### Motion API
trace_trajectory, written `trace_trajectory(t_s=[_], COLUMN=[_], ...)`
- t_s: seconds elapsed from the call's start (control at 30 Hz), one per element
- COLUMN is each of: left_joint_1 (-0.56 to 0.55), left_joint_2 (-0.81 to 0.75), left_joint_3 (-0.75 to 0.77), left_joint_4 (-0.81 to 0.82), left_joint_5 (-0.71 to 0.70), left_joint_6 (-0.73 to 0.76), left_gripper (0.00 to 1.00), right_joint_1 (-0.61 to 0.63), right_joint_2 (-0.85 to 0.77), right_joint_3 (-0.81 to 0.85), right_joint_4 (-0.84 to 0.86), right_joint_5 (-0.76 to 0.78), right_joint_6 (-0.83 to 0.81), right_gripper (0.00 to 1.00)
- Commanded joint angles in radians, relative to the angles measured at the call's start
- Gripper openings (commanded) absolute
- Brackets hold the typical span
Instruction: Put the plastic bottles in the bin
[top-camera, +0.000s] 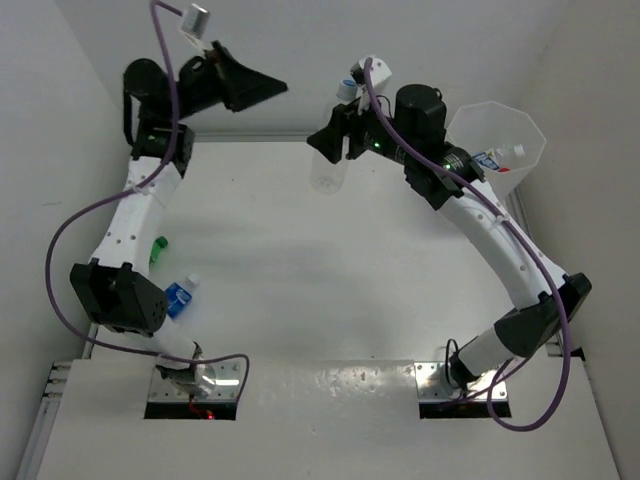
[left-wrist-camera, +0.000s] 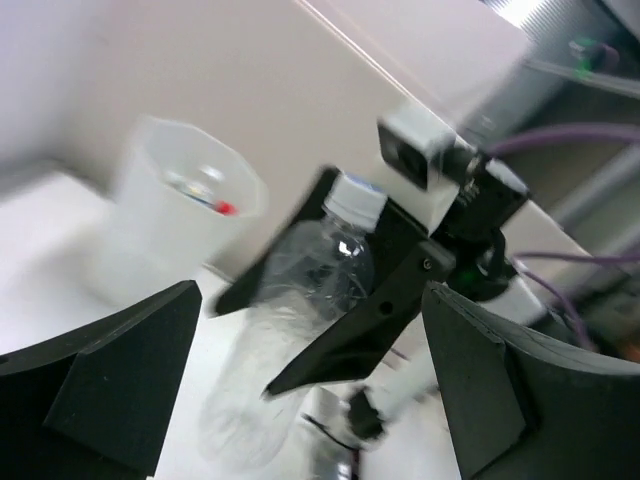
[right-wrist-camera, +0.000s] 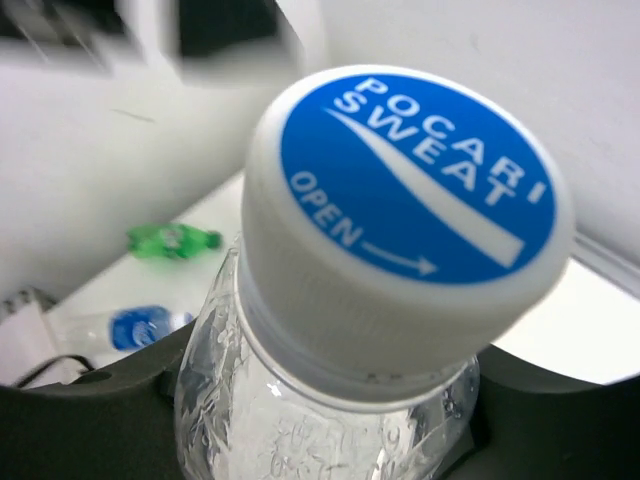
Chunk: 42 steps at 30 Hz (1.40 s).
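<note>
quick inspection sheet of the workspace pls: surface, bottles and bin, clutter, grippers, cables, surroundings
surface: white table, arms bolted at its near edge.
job's things: clear bottle with a blue-topped cap is held in the air; green bottle and blue-labelled bottle lie by the left arm; bin stands far right with at least one bottle inside.
clutter: nothing seen.
grippers: right gripper shut on the clear bottle, left of the bin; left gripper raised, fingers open, empty.
cables: purple cables loop beside both arms.
surroundings: white walls on three sides.
</note>
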Motion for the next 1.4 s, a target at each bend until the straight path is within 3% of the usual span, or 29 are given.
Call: trace_trajectory(t_s=[0.0,0.13,0.3,0.33,0.43,0.57,0.67,0.77,0.8,0.83,0.97,1.13,1.37], left_joint_1=[0.157,0.232,0.191,0.182,0.163,0.171,0.217,0.245,0.255,0.255,0.304,0.392,0.458], left_joint_2=[-0.007,0.005,-0.131,-0.151,-0.187,-0.168,-0.128,-0.099,-0.087,-0.072,0.025,0.132,0.227], left_joint_3=[0.117,0.2,-0.009,-0.04,-0.119,-0.137,-0.088,-0.061,-0.029,-0.009,0.093,0.102,-0.071], left_joint_4=[-0.072,-0.404,-0.583,-0.603,-0.653,-0.786,-0.923,-1.041,-1.078,-1.116,-1.363,-1.541,-1.427], left_joint_5=[-0.057,-0.138,-0.365,-0.394,-0.508,-0.653,-0.729,-0.845,-0.892,-0.911,-1.023,-1.038,-1.186], left_joint_6=[0.115,0.455,0.836,0.911,0.979,1.095,1.161,1.246,1.311,1.347,1.528,1.784,1.933], left_gripper=[1.0,1.0,1.0,1.0,1.0,1.0,1.0,1.0,1.0,1.0,1.0,0.98,0.96], right_joint_1=[-0.054,-0.227,-0.465,-0.56,-0.67,-0.738,-0.757,-0.761,-0.76,-0.761,-0.763,-0.752,-0.722], right_joint_2=[-0.09,-0.159,-0.104,-0.069,0.039,0.114,0.197,0.249,0.274,0.301,0.312,0.204,0.077], right_joint_3=[-0.043,-0.075,0.058,0.104,0.236,0.247,0.262,0.284,0.29,0.307,0.347,0.266,0.207], right_joint_4=[-0.019,-0.025,0.031,0.045,0.036,0.08,0.052,0.007,-0.028,-0.045,-0.114,-0.104,-0.113], right_joint_5=[0.037,0.11,0.257,0.277,0.305,0.324,0.314,0.307,0.305,0.313,0.333,0.275,0.184], right_joint_6=[-0.047,-0.126,-0.296,-0.304,-0.333,-0.351,-0.333,-0.301,-0.279,-0.275,-0.196,-0.16,-0.09], right_gripper=[0.08,0.06,0.04,0.04,0.03,0.04,0.1,0.27,0.51,0.65,1.0,1.0,1.0])
